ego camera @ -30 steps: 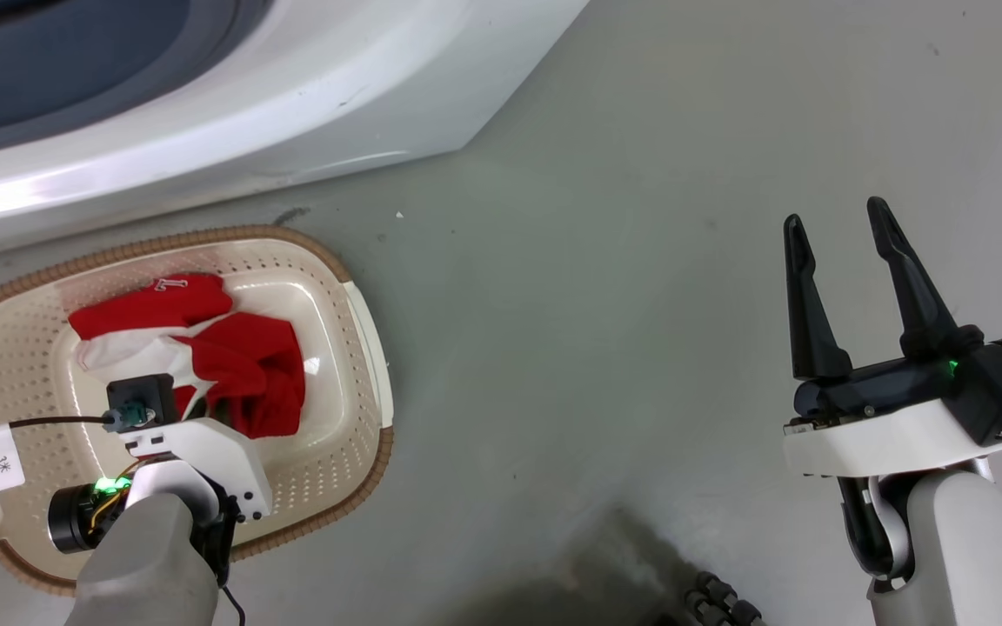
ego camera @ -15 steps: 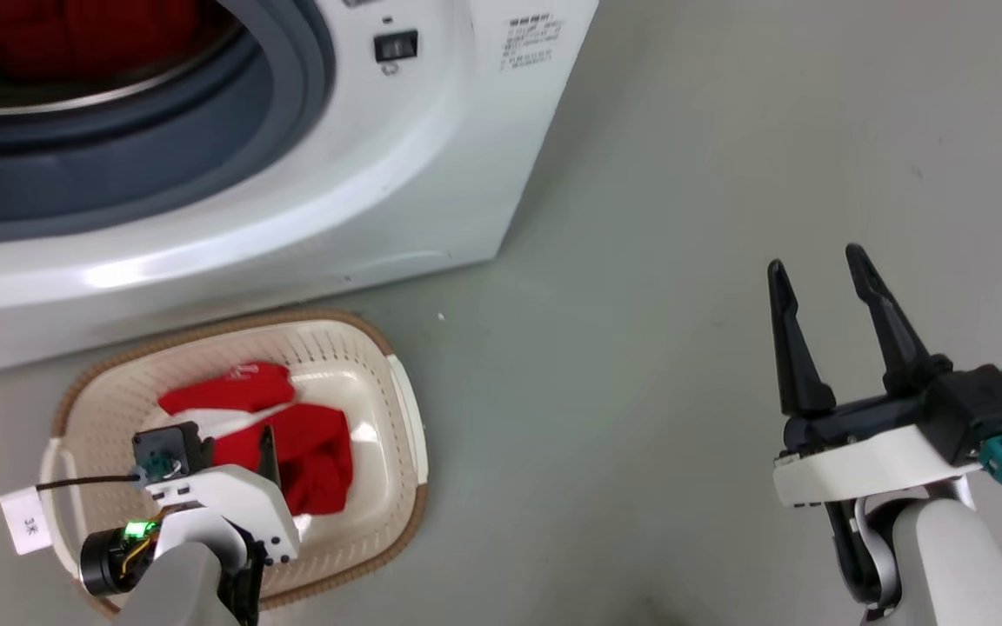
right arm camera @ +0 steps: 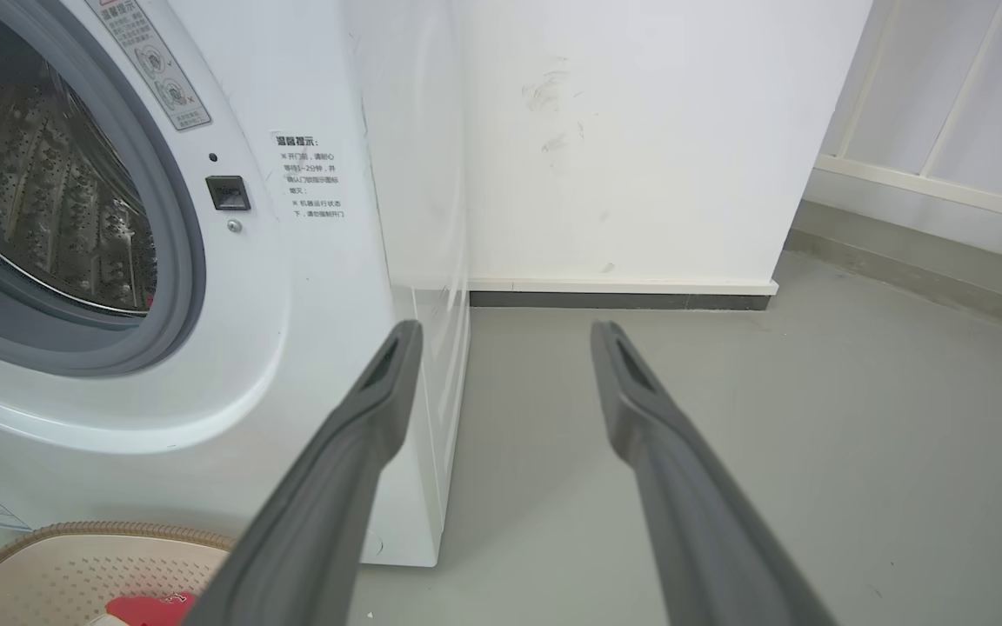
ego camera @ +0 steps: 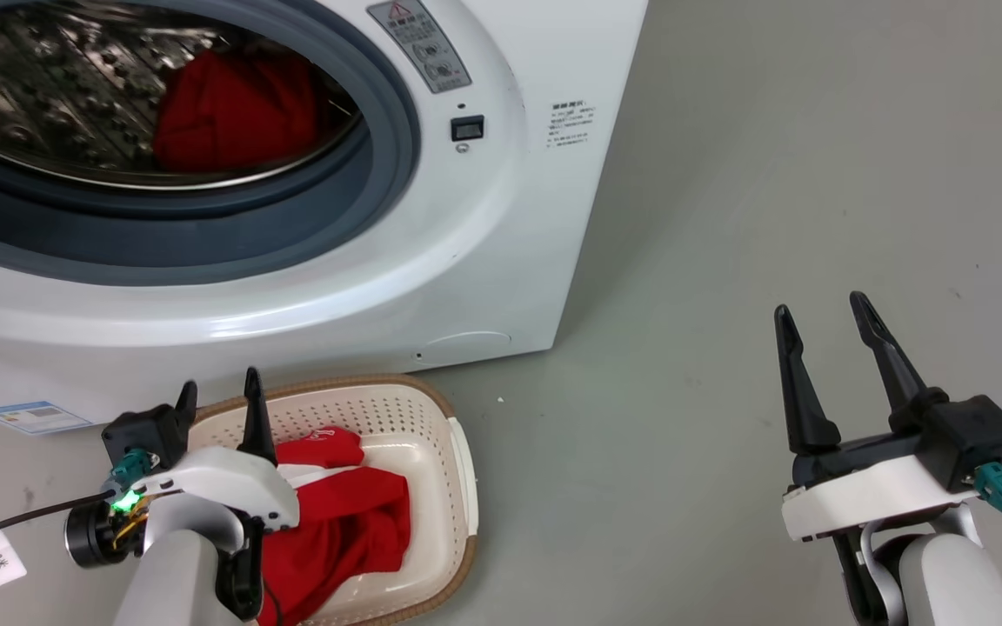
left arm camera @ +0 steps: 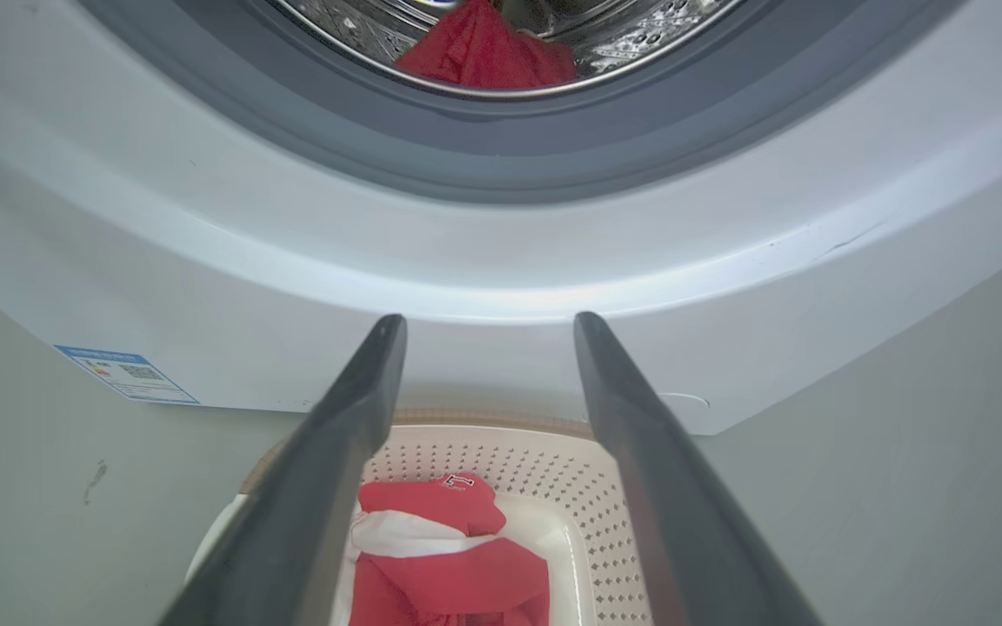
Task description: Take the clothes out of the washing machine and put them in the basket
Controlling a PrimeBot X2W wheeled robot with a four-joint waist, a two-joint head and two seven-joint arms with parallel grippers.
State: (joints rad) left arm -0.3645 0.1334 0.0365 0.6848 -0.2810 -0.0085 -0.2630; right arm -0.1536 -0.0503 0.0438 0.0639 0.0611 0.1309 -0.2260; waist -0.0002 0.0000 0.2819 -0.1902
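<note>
Deep inside the washing machine (ego camera: 466, 261), a soft, bright red garment (ego camera: 231, 113); pinch a fold. Your left gripper (ego camera: 219, 382) and right gripper (ego camera: 819, 304) gape empty.

A bright red soft garment (ego camera: 231, 113) lies in the large white front-loading washing machine (ego camera: 484, 261), another red, white-trimmed garment (ego camera: 353, 522) lies in the cream perforated plastic basket (ego camera: 431, 426) before it, and the left gripper (ego camera: 219, 382) at the basket's rim and the right gripper (ego camera: 819, 304) over grey floor (ego camera: 727, 217) both hang empty, fingers parted.
</note>
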